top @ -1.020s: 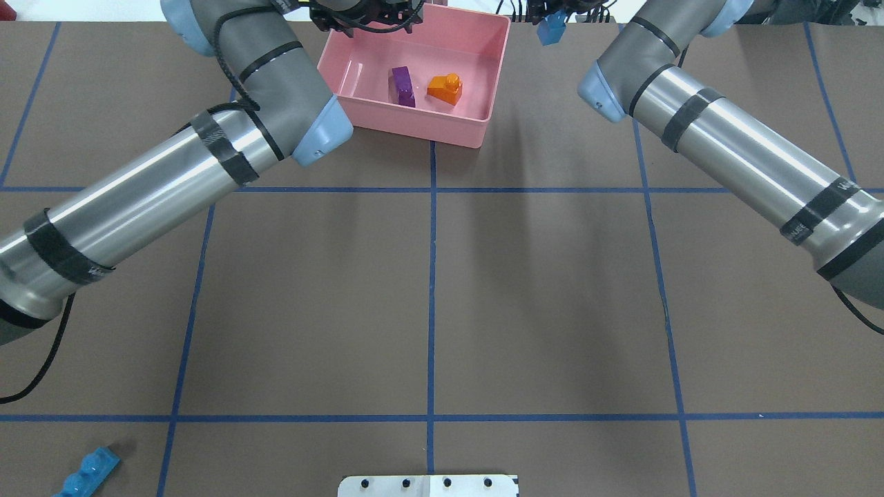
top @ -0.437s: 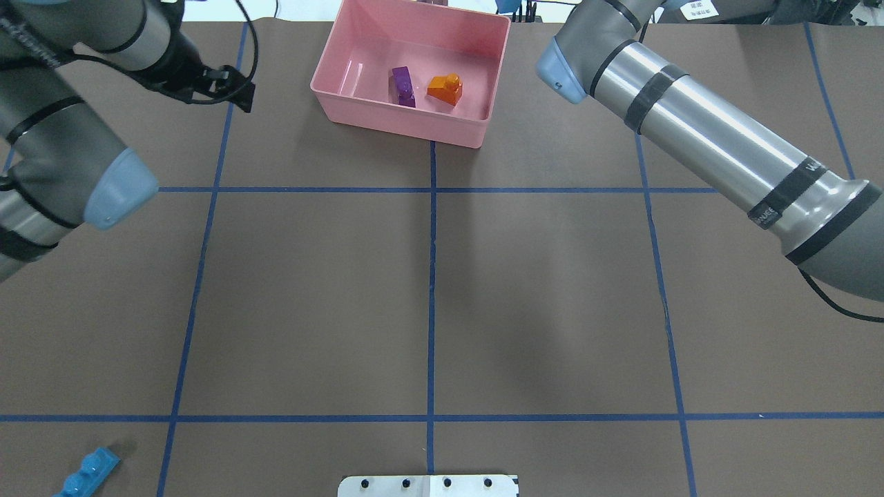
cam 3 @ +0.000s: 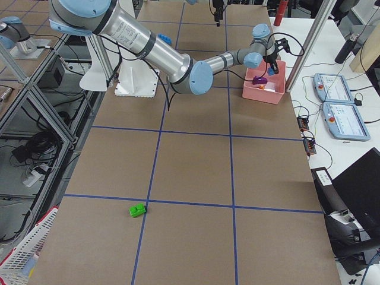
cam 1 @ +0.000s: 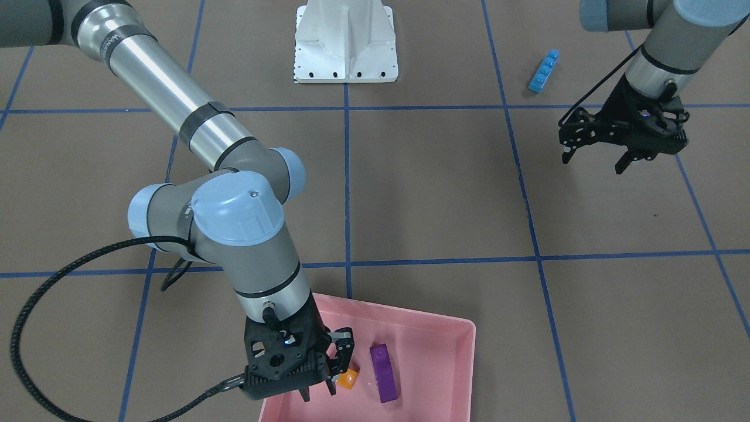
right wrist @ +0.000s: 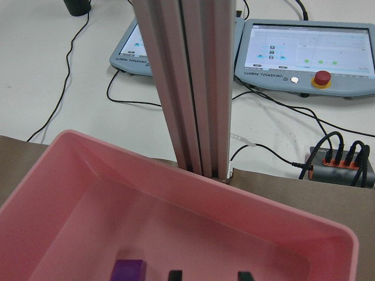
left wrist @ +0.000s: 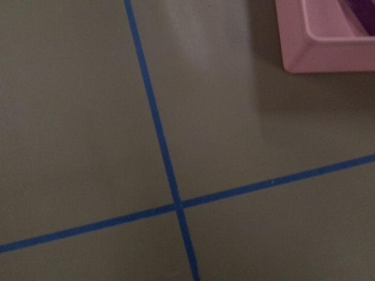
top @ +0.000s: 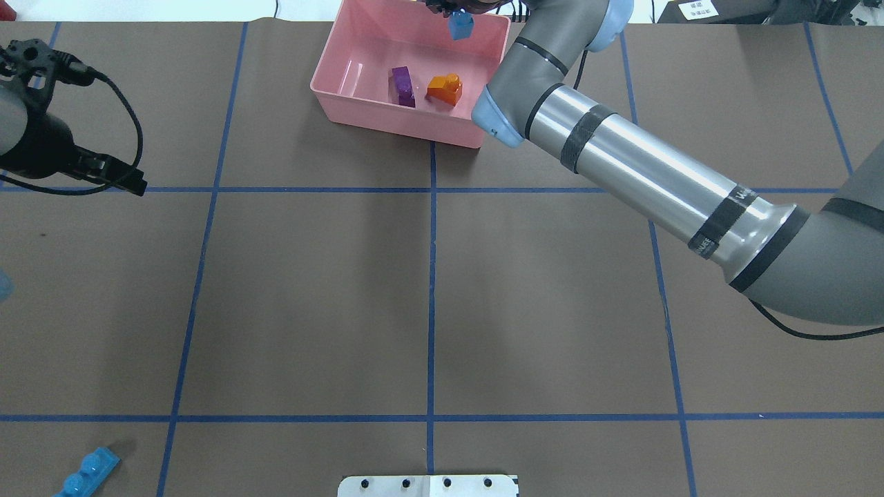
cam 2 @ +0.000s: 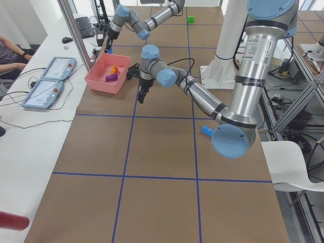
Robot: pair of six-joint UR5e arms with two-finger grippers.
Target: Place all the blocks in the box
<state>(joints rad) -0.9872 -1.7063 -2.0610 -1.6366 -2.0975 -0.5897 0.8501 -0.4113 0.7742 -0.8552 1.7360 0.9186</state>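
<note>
The pink box (top: 400, 125) stands at the table's far edge and holds a purple block (top: 403, 86) and an orange block (top: 445, 90). My right gripper (cam 1: 321, 392) hangs over the box's far side, shut on the small blue cube (top: 459, 26). That cube is hidden in the front-facing and right wrist views. My left gripper (cam 1: 593, 159) is open and empty above the table's left side. The long blue bar (top: 86, 473) lies at the near left corner. The green cube (cam 3: 138, 209) lies far out on the table's right end.
The white base plate (top: 428, 485) sits at the table's near middle edge. An aluminium post (right wrist: 193, 88) and operator consoles (right wrist: 304, 50) stand just beyond the box's far wall. Blue tape lines grid the brown table.
My right arm swung left, carrying the small blue cube from right of the box to over it. My left arm pulled away from the box, out to the left and nearer.
</note>
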